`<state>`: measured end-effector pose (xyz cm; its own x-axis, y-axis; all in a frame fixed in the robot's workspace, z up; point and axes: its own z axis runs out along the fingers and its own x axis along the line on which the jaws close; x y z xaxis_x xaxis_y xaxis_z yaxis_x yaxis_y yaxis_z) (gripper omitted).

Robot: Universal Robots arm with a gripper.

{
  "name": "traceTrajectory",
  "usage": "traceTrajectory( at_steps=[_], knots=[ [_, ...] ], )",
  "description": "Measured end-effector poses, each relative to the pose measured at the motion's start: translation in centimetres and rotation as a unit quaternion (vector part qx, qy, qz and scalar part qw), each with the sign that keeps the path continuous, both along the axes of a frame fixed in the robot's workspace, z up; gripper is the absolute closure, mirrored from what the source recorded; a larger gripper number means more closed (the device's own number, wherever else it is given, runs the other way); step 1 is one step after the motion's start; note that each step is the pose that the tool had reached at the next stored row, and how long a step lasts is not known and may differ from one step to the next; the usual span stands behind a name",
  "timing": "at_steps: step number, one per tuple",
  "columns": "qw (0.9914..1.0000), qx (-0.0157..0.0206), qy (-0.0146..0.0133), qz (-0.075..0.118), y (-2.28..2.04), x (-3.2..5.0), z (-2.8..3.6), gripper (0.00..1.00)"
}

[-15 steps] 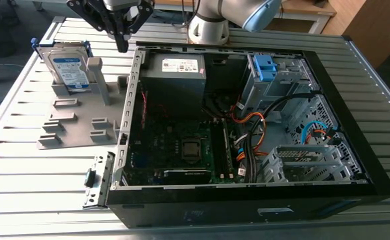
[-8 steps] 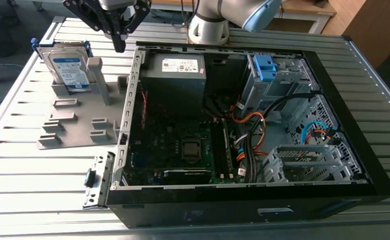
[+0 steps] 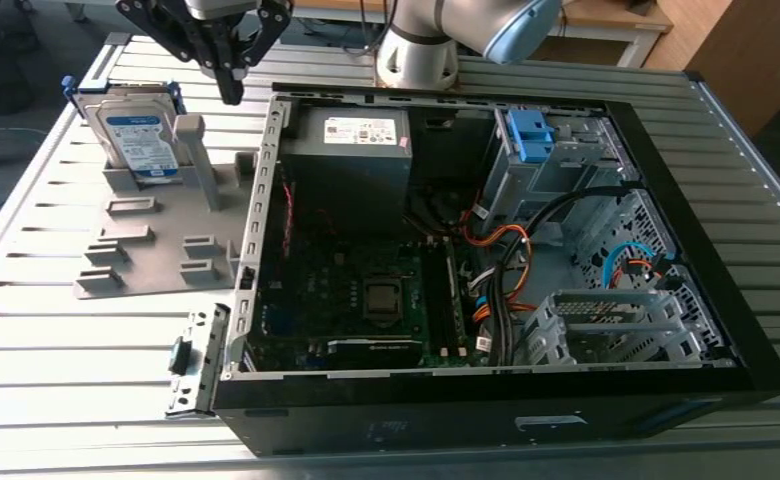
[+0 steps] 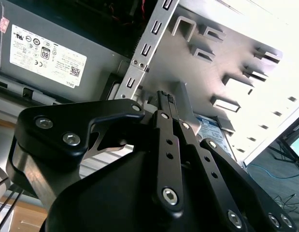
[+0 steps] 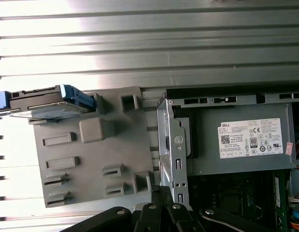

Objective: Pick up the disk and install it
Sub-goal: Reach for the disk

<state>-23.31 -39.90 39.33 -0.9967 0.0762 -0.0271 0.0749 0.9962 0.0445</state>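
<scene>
Jaws together and empty, the robot arm (image 3: pixel 424 45) hangs over the grey holder (image 3: pixel 150 255) where the disk (image 3: pixel 141 135) stands upright beside the open computer case (image 3: pixel 497 420)

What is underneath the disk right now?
A grey slotted fixture holds the disk standing on edge, and itself lies on the ribbed metal table. The disk's lower edge is hidden inside its slot.

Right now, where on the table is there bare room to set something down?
On the exterior view's left, the table is bare between the grey holder and the near edge. The disk stands in the holder's far end. Inside the computer case, cables crowd the middle.
</scene>
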Motion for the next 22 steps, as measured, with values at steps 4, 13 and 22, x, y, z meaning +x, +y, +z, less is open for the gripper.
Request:
traceTrajectory(
  at_steps=[4, 13, 22],
  knots=[
    [1.00000, 0.0000, 0.0000, 0.000, 0.00, -0.32, 0.00, 0.89],
    [1.00000, 0.0000, 0.0000, 0.000, 0.00, -0.81, 0.00, 0.89],
    [1.00000, 0.0000, 0.0000, 0.000, 0.00, -1.21, 0.00, 0.89]
  ],
)
